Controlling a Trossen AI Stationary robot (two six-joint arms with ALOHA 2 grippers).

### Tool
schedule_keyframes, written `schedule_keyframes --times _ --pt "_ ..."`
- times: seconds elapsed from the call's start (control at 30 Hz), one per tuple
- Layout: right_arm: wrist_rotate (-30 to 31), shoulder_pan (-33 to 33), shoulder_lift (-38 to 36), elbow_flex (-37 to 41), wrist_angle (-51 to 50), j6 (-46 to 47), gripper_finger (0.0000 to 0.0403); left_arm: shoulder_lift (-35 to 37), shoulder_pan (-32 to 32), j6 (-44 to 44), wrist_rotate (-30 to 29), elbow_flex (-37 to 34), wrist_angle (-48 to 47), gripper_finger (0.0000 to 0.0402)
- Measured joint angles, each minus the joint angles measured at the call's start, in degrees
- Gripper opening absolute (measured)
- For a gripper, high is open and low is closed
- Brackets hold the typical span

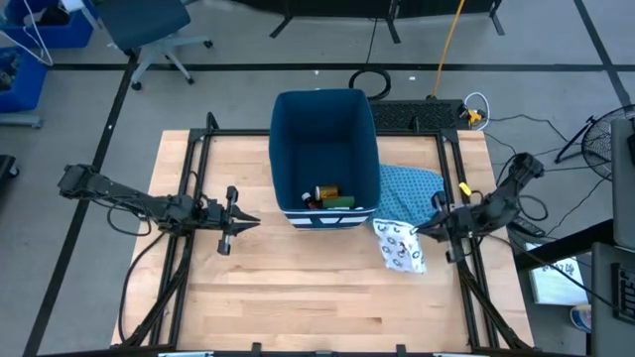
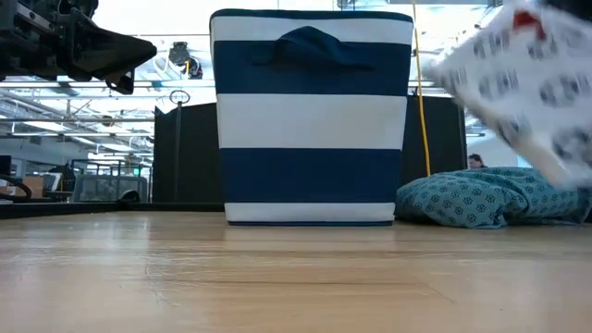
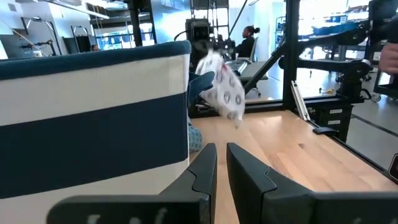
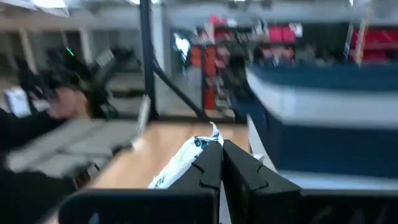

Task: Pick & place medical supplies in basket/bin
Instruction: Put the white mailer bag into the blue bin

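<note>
The dark-blue bin with white stripes point(image 1: 322, 149) point(image 2: 312, 120) stands mid-table. On its floor, against the near wall, lie an orange vial point(image 1: 326, 191), a green block point(image 1: 340, 201) and a red item point(image 1: 310, 201). The flat white blue-patterned packet point(image 1: 400, 246) point(image 2: 523, 83) point(image 3: 222, 87) is in the air near the bin's right near corner, held by my right gripper point(image 1: 429, 230) point(image 4: 221, 155). My left gripper point(image 1: 250, 220) point(image 3: 222, 167) waits slightly open, left of the bin, pointing at it. The black block and small white piece are not seen. My right gripper pinches the packet between its two fingers at one edge point(image 4: 210, 138). The fingers come about level from the table's right side, pointing left. The packet is lifted clear of the table and hangs tilted, its body point(image 4: 177, 165) trailing beside and below the fingers.
A blue patterned cloth point(image 1: 409, 186) point(image 2: 490, 196) lies crumpled on the table right of the bin, under the right arm's path. A black frame point(image 1: 203, 149) runs along the table's left, right and far sides. Bare wood point(image 1: 317, 297) lies near the front edge.
</note>
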State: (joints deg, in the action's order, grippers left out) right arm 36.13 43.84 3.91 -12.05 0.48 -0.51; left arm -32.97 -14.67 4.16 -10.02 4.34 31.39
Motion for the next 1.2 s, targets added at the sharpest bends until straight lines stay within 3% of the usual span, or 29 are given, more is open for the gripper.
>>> schedule_keyframes --times 0.23,0.37,0.47,0.77,0.87,1.2 --pt "-1.97 0.0 7.58 -9.49 4.26 -3.8 0.0 -0.02 0.01 0.04 -0.54 0.0 0.05 0.0042" --pt "-2.98 0.0 15.91 -19.09 2.91 -6.48 0.0 -0.02 0.02 0.09 -0.57 0.0 0.05 0.0042" --pt "-0.21 -1.15 23.62 -28.26 -0.18 -7.07 0.0 -0.02 0.01 0.74 -0.59 0.0 0.14 0.0042" --pt "-1.37 -14.87 42.57 -56.36 -16.66 -2.35 0.0 -0.02 -0.01 1.18 -0.59 0.0 0.23 0.0042" --pt "-6.87 -22.9 47.87 -63.65 -22.59 0.4 0.0 0.0 0.0 1.18 -0.6 0.0 0.45 0.0042" --pt "-37.74 -52.05 65.55 -80.13 -25.94 3.1 0.0 0.0 -0.01 1.91 -0.61 0.0 0.55 0.0042"
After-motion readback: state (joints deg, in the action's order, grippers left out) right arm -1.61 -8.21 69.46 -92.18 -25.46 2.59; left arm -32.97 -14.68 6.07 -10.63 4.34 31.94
